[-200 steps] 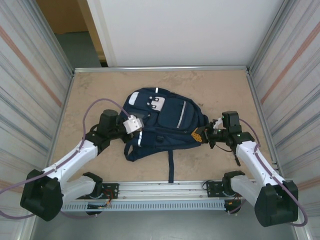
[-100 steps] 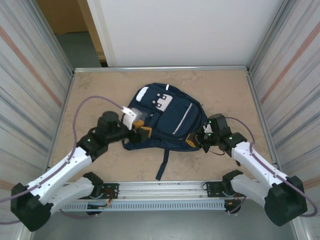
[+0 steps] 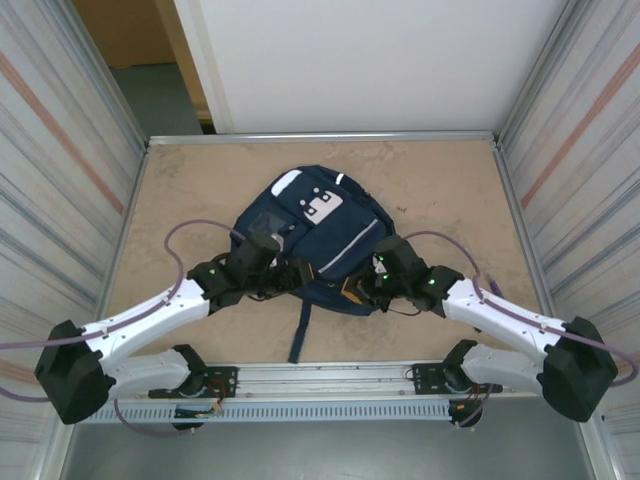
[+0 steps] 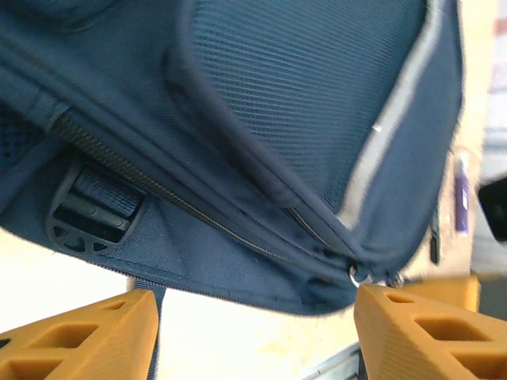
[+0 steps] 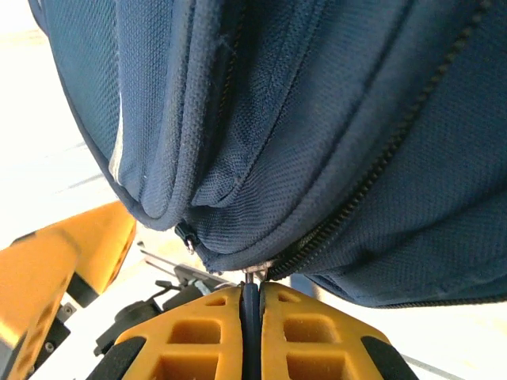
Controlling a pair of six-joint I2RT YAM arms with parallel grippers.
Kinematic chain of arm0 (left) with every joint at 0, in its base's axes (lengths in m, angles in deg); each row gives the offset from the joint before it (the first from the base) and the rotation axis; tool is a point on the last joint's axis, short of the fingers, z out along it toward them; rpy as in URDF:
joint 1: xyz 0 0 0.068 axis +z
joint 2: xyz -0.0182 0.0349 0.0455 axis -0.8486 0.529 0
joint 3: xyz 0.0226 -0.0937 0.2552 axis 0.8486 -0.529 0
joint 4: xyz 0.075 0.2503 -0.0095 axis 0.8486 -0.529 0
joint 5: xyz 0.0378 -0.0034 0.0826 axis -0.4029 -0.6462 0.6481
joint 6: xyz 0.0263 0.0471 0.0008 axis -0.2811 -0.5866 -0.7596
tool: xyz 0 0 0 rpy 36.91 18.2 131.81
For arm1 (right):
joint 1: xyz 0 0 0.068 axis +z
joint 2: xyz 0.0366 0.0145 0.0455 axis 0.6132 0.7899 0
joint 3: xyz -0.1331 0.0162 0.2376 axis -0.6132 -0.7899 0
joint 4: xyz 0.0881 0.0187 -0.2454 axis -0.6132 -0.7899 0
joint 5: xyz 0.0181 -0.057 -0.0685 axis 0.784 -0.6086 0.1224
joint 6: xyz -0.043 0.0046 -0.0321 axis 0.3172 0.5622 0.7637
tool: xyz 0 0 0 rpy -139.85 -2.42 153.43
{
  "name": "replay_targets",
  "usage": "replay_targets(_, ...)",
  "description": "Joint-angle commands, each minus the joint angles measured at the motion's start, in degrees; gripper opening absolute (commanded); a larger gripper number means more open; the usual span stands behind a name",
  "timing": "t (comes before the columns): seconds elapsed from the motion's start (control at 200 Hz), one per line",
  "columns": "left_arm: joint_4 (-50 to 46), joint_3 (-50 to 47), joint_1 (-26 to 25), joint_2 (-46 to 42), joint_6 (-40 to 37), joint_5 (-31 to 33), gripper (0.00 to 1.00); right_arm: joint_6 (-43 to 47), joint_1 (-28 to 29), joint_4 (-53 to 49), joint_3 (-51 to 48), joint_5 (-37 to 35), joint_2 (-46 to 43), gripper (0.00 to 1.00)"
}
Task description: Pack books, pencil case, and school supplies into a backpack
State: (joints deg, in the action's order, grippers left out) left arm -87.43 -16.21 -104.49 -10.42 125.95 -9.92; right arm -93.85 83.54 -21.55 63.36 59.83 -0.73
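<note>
The backpack (image 3: 318, 232) lies flat near the middle of the table (image 3: 450, 190), front side up. Its white-patched top points to the far left and its bottom edge faces the arms. A second ago it lay more crosswise and further right; since then it has swung round and slid left. The loose strap (image 3: 299, 335) trailing toward the near rail (image 3: 320, 380) has shifted left with it. The left gripper (image 3: 287, 276) sits at the near left corner of the bag. A second ago it was pressed against the bag's left side with its fingers close together. Now, seen from the left wrist, the left gripper (image 4: 253, 332) has its orange fingers (image 4: 79, 336) spread wide with nothing between them. They sit just short of the bag's lower seam, its black buckle (image 4: 91, 218) and a grey reflective stripe (image 4: 388, 142). The right gripper (image 3: 355, 290) has moved left along with the bag and now sits at its near right corner, where a second ago it was well out to the right. From the right wrist, the right gripper (image 5: 250, 317) is closed tight, its pads meeting on the small metal zipper pull (image 5: 252, 274) at the end of the zip under the backpack (image 5: 317, 119) fabric. Both arms are now angled inward toward each other, closer together than before.
</note>
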Motion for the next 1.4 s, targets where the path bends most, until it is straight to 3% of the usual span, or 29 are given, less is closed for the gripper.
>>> replay_targets(0.0,-3.83,2.53,0.48,3.84,5.82,2.67,0.67,-2.10,2.80,4.21,4.26,-2.39,2.68,0.00)
replay_targets(0.13,-1.67,2.83,0.51,6.70,5.07,6.48,0.61,-4.61,6.14,8.46,5.88,-2.11,6.99,0.00)
replay_targets(0.246,0.47,1.64,1.76,7.08,5.95,9.65,0.49,-7.48,9.02,11.94,6.56,-3.50,10.43,0.00)
replay_targets(0.366,2.39,0.77,3.25,4.39,2.36,11.72,0.22,-11.92,10.10,12.55,5.24,-5.17,12.20,0.00)
replay_targets(0.491,3.62,0.60,10.55,3.01,-5.25,3.40,0.00,-12.67,6.60,10.08,3.33,-2.75,11.19,0.00)
replay_targets(0.616,4.62,-1.40,19.89,4.17,-10.09,-8.57,0.00,-10.99,1.06,5.84,2.65,-2.24,8.02,0.00)
replay_targets(0.727,8.38,-3.91,22.51,4.27,-11.31,-14.09,0.00,-10.52,-2.43,3.99,2.16,-1.93,6.01,0.00)
replay_targets(0.757,9.15,-3.97,22.36,4.33,-10.64,-15.61,0.14,-10.74,-2.65,3.98,1.94,-2.18,5.68,0.00)
replay_targets(0.782,9.17,-3.85,21.79,4.34,-9.29,-16.34,0.37,-11.00,-2.64,4.05,1.87,-2.56,5.58,0.00)
replay_targets(0.802,9.23,-3.57,21.15,4.41,-8.21,-16.55,0.47,-11.29,-2.45,4.26,1.94,-2.60,5.58,0.00)
replay_targets(0.892,9.42,-2.89,14.81,3.91,-3.99,-12.27,0.63,-11.70,-0.75,5.87,3.02,-1.47,7.14,0.00)
replay_targets(0.982,9.18,-2.05,9.79,3.69,1.63,-5.98,0.66,-12.20,2.14,8.10,4.66,-1.70,9.19,0.00)
replay_targets(1.122,8.76,-1.04,6.79,3.50,5.33,2.28,0.67,-12.69,6.59,10.85,8.55,-1.97,14.19,0.00)
replay_targets(1.393,9.99,-7.14,3.46,3.50,13.54,9.78,0.63,-14.57,10.91,17.36,12.72,1.06,22.76,0.00)
